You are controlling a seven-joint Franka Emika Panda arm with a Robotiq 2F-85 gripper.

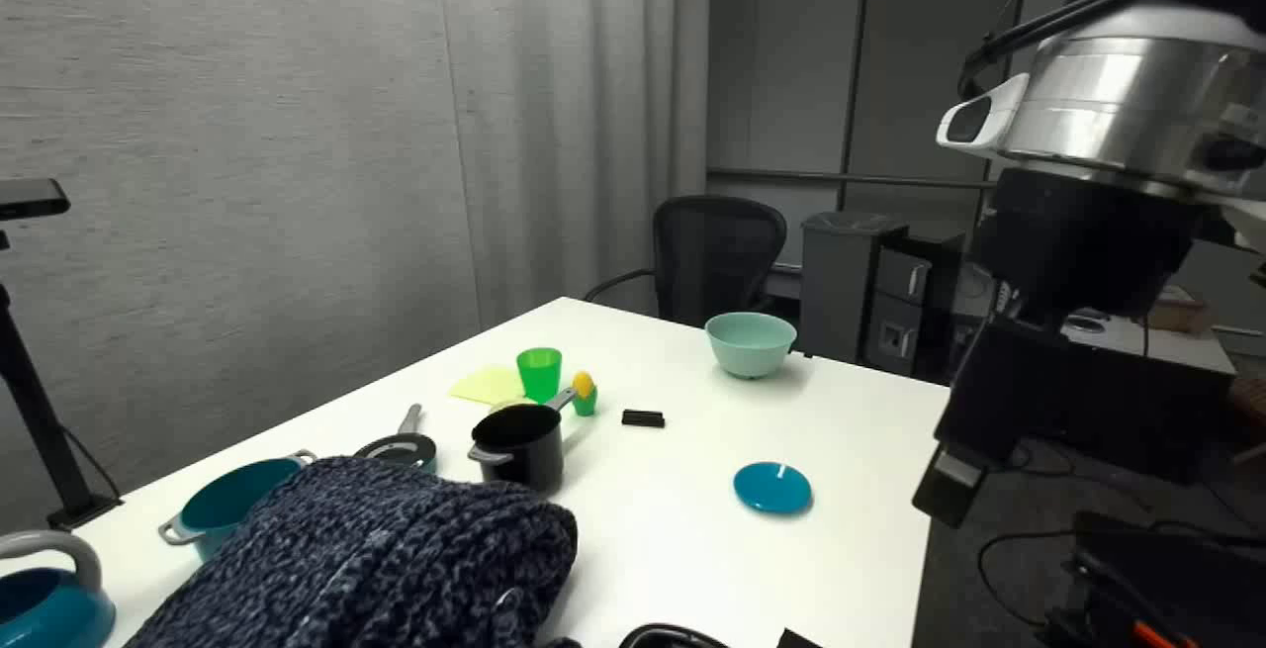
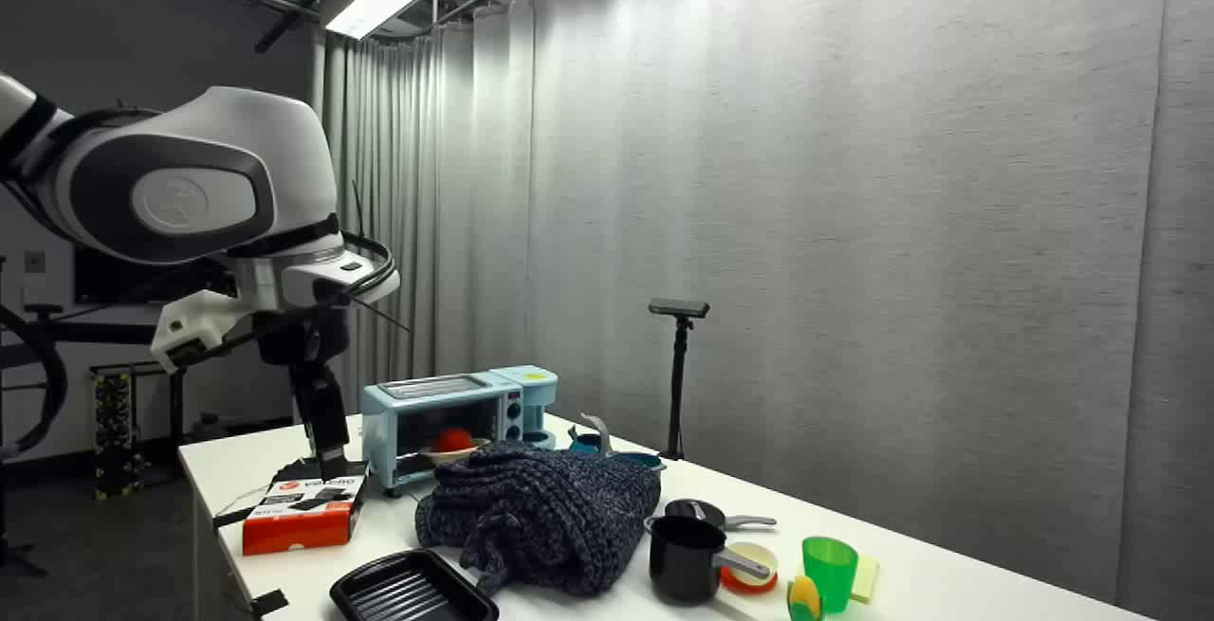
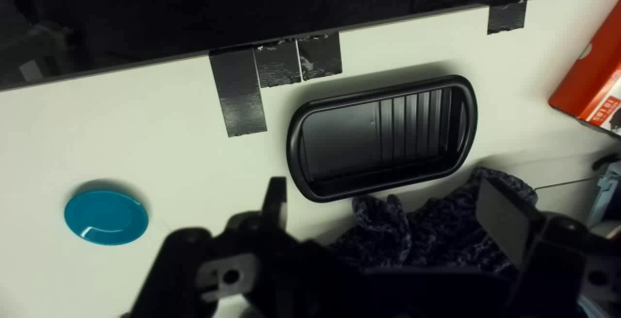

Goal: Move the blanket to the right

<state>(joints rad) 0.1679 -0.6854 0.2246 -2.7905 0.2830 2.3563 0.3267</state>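
The dark blue-grey knitted blanket lies in a thick bunched heap on the white table, in both exterior views [image 1: 396,549] [image 2: 560,512]. Part of it shows at the lower middle of the wrist view [image 3: 441,225], and the gripper's body hides the rest. My gripper [image 3: 381,184] is open and empty, its two fingers wide apart above the table. In the exterior views the gripper [image 1: 949,490] [image 2: 330,455] hangs at the table's edge side, apart from the blanket.
A black ridged tray [image 3: 383,138] lies close beside the blanket. A blue lid [image 3: 106,217], a red-and-white box [image 2: 299,517] and a light blue toaster oven [image 2: 436,422] stand around it. A black pot [image 1: 524,450], a teal pot [image 1: 237,495] and a green cup [image 1: 539,374] are nearby.
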